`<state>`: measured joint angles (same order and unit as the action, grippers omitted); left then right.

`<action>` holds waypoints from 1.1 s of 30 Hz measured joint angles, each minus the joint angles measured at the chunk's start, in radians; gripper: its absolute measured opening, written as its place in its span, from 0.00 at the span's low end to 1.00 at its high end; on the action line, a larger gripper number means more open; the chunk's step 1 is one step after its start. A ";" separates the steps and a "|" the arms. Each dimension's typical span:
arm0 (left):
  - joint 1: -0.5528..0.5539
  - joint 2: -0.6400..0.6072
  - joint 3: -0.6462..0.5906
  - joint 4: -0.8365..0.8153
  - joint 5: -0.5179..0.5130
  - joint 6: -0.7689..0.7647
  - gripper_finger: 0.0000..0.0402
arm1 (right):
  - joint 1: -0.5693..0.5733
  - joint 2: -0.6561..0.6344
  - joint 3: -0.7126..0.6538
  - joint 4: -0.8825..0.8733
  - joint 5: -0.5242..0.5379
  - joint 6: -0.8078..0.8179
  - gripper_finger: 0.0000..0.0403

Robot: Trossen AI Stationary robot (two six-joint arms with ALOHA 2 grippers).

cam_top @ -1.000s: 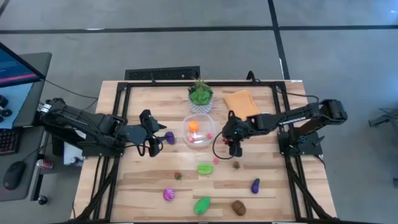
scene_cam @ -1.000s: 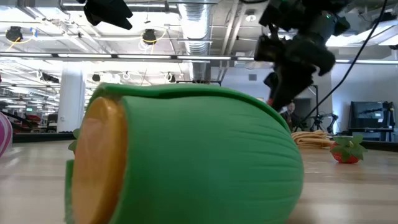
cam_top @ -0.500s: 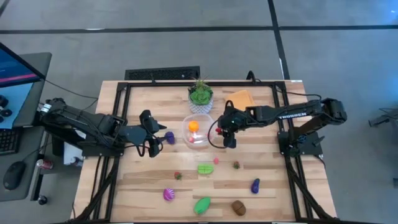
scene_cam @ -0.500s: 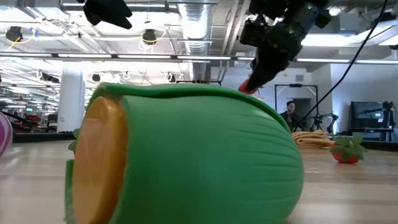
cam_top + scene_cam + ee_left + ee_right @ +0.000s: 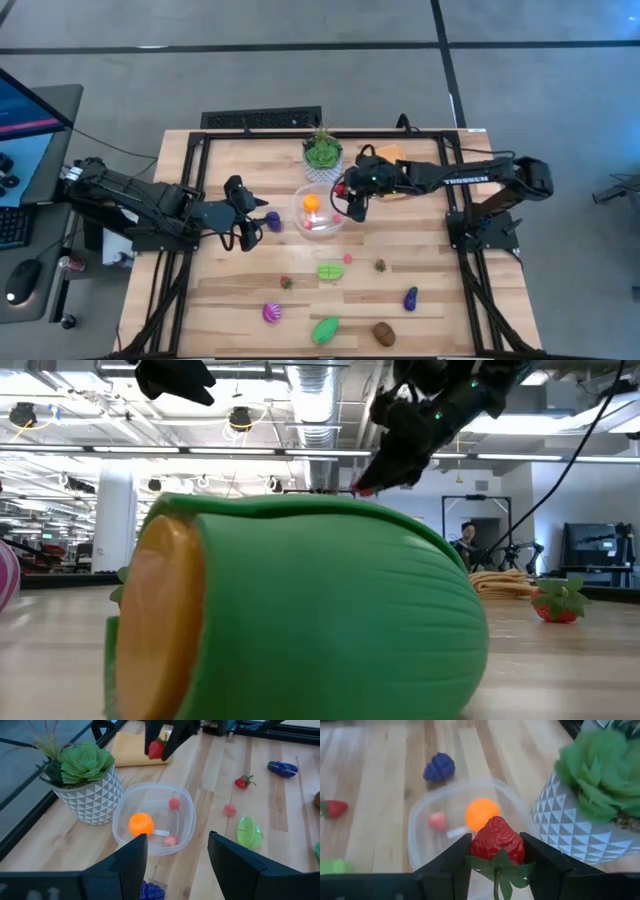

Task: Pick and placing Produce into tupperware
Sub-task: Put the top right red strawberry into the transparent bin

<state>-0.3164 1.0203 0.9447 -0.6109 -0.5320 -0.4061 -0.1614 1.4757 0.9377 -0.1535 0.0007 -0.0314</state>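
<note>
The tupperware (image 5: 318, 212) is a clear container at mid-table with an orange ball (image 5: 310, 203) and small pink pieces inside. My right gripper (image 5: 345, 205) hovers above its right rim, shut on a red strawberry (image 5: 497, 840), which the left wrist view also shows (image 5: 156, 749). My left gripper (image 5: 175, 865) waits left of the container, raised and open, with nothing between its fingers. A purple berry (image 5: 273, 221) lies on the table just below its tips. My right gripper pinches the strawberry's two sides (image 5: 479, 845) between its two fingers. The fingers slant downward, coming from the table's right. The strawberry is lifted clear above the container, its green leafy cap (image 5: 497, 865) turned back toward the wrist and its red tip pointing forward.
A potted succulent in a white pot (image 5: 322, 152) stands just behind the container, with a folded orange cloth (image 5: 385, 160) to its right. Several loose toy pieces lie on the near half: a green one (image 5: 330, 270), a purple eggplant (image 5: 410, 297), a brown one (image 5: 383, 333).
My right gripper has carried the strawberry up and toward the table's far left, from the open wood right of the container to above its right rim. It has also tipped to a shallower slant. The strawberry stays clamped and clear of the table.
</note>
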 joint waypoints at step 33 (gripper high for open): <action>0.000 0.000 0.000 0.000 -0.012 -0.005 0.50 | -0.004 0.267 -0.002 0.211 -0.005 0.136 0.44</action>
<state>-0.3164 1.0203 0.9447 -0.6106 -0.5438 -0.4110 -0.1657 1.7424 0.9356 0.0578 -0.0040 0.1051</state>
